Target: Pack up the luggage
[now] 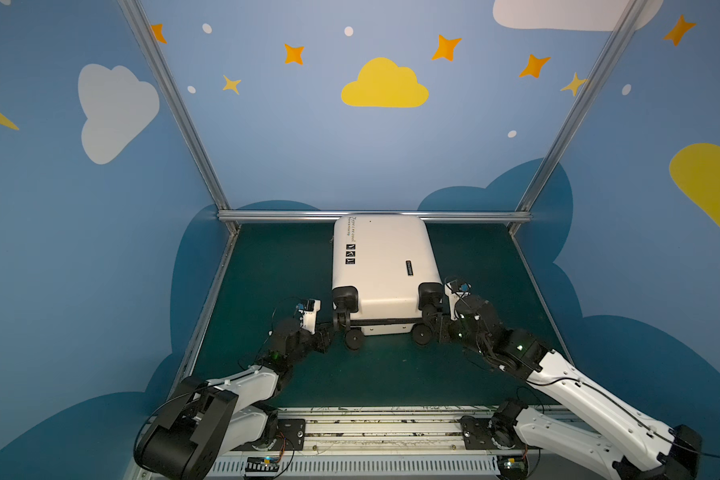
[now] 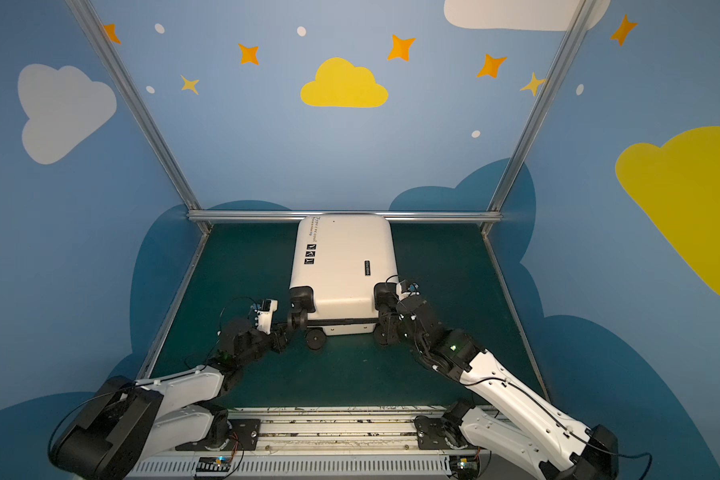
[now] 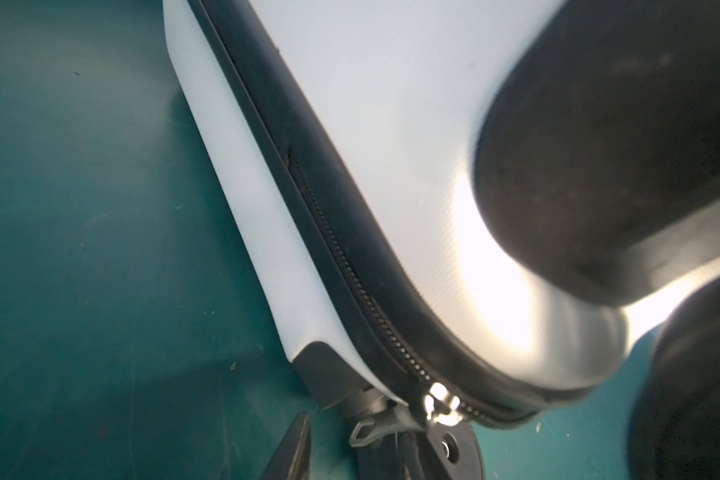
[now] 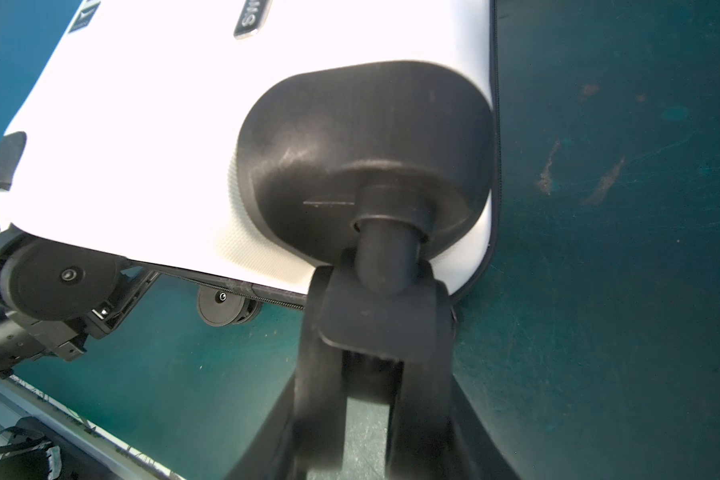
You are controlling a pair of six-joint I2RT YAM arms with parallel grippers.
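The luggage [image 1: 383, 257] [image 2: 341, 257] is a cream-white hard-shell suitcase. It lies flat and closed on the green table, its black wheels facing the near edge. My left gripper [image 1: 331, 330] [image 2: 287, 328] sits low at its near-left corner. In the left wrist view the left gripper [image 3: 344, 453] stands open, and the grey zipper pull [image 3: 371, 430] lies by the tip of one finger [image 3: 391, 457]. My right gripper [image 1: 433, 322] [image 2: 385, 322] [image 4: 375, 332] is shut on the near-right wheel fork [image 4: 383, 307]. The luggage's inside is hidden.
The green table mat [image 1: 267, 291] is bounded by an aluminium rail [image 1: 375, 216] at the back, against which the luggage's far end lies. Blue painted walls close in the left and right sides. The arms' mounting rail [image 1: 383, 428] runs along the near edge.
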